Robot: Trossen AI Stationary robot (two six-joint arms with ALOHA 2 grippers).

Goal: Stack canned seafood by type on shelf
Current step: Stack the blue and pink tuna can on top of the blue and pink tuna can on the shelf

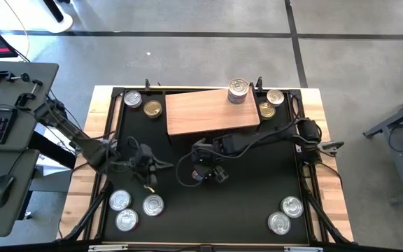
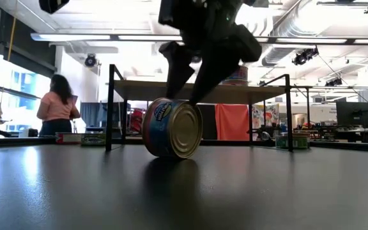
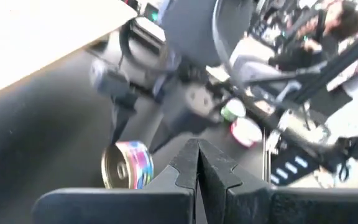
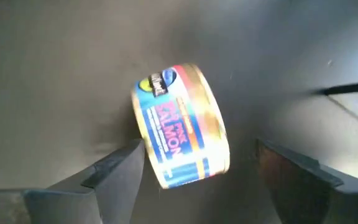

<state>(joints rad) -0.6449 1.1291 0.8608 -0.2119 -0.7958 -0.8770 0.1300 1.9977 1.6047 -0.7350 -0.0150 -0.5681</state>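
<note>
A blue-and-red labelled can (image 2: 173, 128) stands on its rim on the black mat near the table's middle, also seen in the right wrist view (image 4: 179, 127) and the left wrist view (image 3: 127, 165). My right gripper (image 1: 206, 173) (image 2: 184, 97) (image 4: 197, 155) is open above it, one finger on each side. My left gripper (image 1: 161, 165) (image 3: 197, 158) is shut, just left of the can, holding nothing. The wooden shelf (image 1: 212, 110) (image 2: 203, 92) stands behind on black legs, with a short stack of cans (image 1: 238, 91) on its far right corner. My right gripper comes at the can from above, pointing down, with the can's rim between its open fingers. One finger (image 4: 123, 165) stands close against the can's labelled side (image 4: 157, 146); whether it touches I cannot tell. The can rests on its rim on the mat.
Loose cans lie flat on the mat: two left of the shelf's left end (image 1: 133, 99), two at its right end (image 1: 275, 96), three near left (image 1: 126, 220), two near right (image 1: 292, 206). A desk with keyboard stands left of the table. People show in the room behind (image 2: 56, 105).
</note>
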